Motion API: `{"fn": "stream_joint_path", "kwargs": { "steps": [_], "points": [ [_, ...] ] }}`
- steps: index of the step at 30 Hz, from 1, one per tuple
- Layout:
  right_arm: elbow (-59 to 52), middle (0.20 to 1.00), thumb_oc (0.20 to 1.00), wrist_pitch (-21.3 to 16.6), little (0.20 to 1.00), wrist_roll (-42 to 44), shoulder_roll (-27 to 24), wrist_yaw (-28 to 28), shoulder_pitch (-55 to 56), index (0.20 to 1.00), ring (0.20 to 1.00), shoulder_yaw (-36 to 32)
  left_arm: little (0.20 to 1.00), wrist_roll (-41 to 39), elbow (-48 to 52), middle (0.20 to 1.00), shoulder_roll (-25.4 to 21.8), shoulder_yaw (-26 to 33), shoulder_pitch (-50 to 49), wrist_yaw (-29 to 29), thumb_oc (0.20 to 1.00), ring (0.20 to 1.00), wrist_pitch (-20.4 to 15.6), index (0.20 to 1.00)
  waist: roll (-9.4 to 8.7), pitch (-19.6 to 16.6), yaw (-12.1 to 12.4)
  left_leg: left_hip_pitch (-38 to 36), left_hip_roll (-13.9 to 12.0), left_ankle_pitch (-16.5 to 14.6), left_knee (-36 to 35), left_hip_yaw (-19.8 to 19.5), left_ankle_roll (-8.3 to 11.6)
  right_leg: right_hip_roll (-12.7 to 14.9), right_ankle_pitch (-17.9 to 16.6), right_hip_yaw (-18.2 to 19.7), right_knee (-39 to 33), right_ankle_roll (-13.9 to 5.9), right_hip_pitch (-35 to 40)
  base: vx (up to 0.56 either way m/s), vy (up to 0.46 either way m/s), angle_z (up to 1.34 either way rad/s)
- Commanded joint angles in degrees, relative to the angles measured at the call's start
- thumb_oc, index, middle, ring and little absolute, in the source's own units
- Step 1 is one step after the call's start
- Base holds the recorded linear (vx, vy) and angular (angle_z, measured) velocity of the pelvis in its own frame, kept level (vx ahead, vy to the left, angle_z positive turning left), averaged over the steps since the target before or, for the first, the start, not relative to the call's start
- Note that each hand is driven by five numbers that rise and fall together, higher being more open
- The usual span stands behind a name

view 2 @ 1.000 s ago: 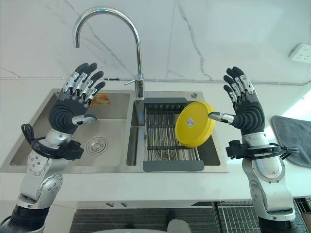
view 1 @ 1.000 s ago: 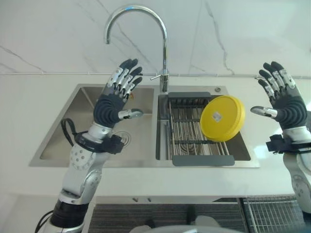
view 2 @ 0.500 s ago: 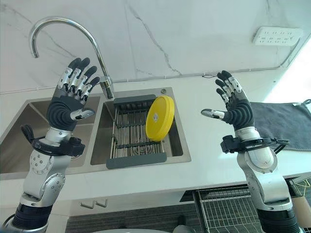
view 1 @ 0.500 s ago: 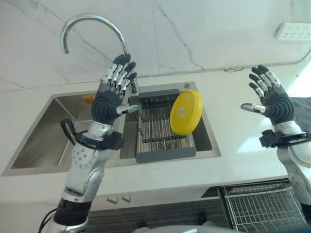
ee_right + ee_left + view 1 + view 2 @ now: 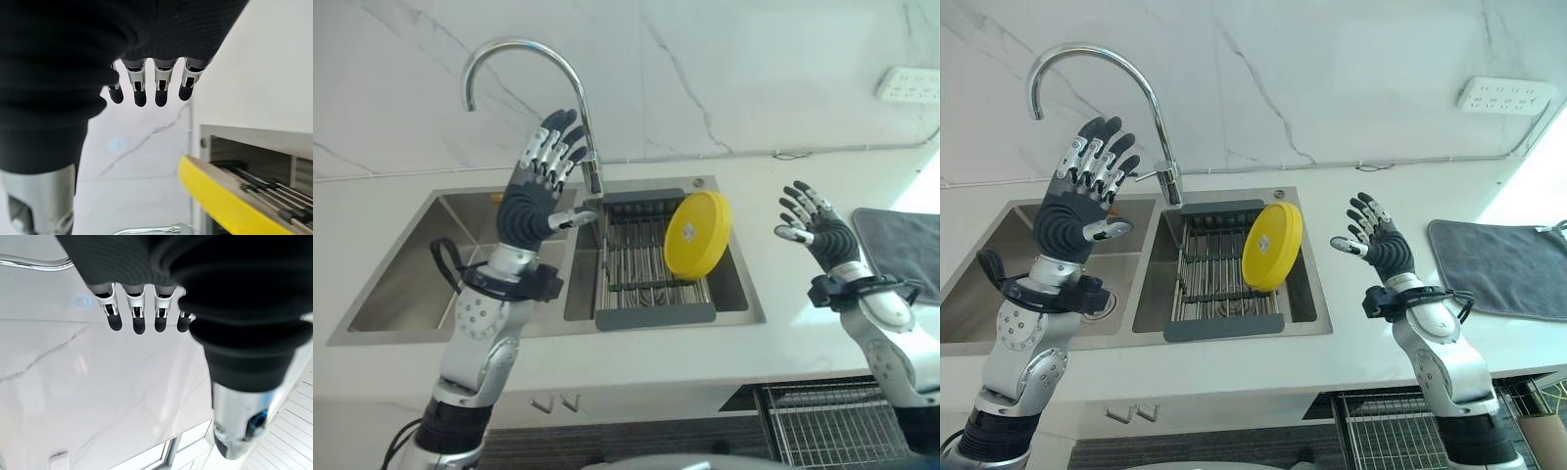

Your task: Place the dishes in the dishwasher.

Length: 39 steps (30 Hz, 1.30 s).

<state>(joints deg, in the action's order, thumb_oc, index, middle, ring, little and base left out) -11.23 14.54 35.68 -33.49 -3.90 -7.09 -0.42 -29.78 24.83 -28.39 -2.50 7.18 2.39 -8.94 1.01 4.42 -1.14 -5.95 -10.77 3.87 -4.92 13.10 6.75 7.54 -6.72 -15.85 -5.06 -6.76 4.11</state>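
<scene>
While both hands hover spread and empty, the round yellow plate [image 5: 1271,246] stands on edge in the dark wire rack [image 5: 1219,284] of the steel sink [image 5: 1141,304], leaning right, underside facing us (smooth plastic, apparently). Left hand [image 5: 1077,211] over the basin, right hand [image 5: 1378,247] above the white bench [image 5: 1371,343]; marble wall [image 5: 1332,69] behind.

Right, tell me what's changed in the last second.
The camera has swung, so the scene shifts. The right hand has come down lower over the counter, fingers open. The left hand stays raised and open over the sink. The yellow plate still leans in the rack, untouched.
</scene>
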Motion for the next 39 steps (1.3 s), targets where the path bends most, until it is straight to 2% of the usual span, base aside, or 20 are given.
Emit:
{"fn": "stream_joint_path", "kwargs": {
  "steps": [1,26,34,39],
  "points": [
    [-2.09,1.0,1.0,-0.81,1.0,4.17,0.33,-1.92,-4.72,1.0,1.0,-1.59,1.0,1.18,-0.11,1.0,-3.62,1.29,2.89,-0.74,1.0,1.0,-2.64,1.0,-1.96,-0.13,0.44,-1.28,2.56,-5.95,-0.08,0.57,-1.43,1.23,5.86,-0.9,0.06,-1.78,1.8,-0.01,-0.005,0.13],
    [15.29,1.0,1.0,6.54,1.0,4.89,1.61,-3.81,-12.86,1.0,1.0,2.59,1.0,0.58,-3.17,1.0,-4.45,0.66,4.7,-1.31,1.0,1.0,-2.93,1.0,-2.78,0.06,2.59,-1.93,2.64,-5.79,-0.08,-0.63,-1.05,0.95,6.44,-2.25,0.06,-1.26,3.4,0.0,0.003,0.02],
    [16.67,1.0,1.0,8.75,1.0,6.24,1.33,-4.14,-14.47,1.0,1.0,3.8,1.0,0.75,-3.13,1.0,-4.91,0.58,4.93,-2.07,1.0,1.0,-2.47,1.0,-2.78,0.2,2.86,-2.2,2.68,-5.77,-0.08,-0.67,-0.95,0.92,6.59,-2.51,0.06,-1.18,3.82,0.0,0.001,0.01],
    [17.24,1.0,1.0,8.88,1.0,6.1,1.09,-4.18,-16.31,1.0,1.0,4.83,1.0,0.79,-3.49,1.0,-5.12,-0.02,5.89,-2.64,1.0,1.0,-2.25,1.0,-2.76,0.31,2.98,-2.29,2.71,-5.78,-0.08,-0.69,-0.9,0.93,6.64,-2.68,0.06,-1.16,3.99,0.0,0.0,0.0]
  ]
}}
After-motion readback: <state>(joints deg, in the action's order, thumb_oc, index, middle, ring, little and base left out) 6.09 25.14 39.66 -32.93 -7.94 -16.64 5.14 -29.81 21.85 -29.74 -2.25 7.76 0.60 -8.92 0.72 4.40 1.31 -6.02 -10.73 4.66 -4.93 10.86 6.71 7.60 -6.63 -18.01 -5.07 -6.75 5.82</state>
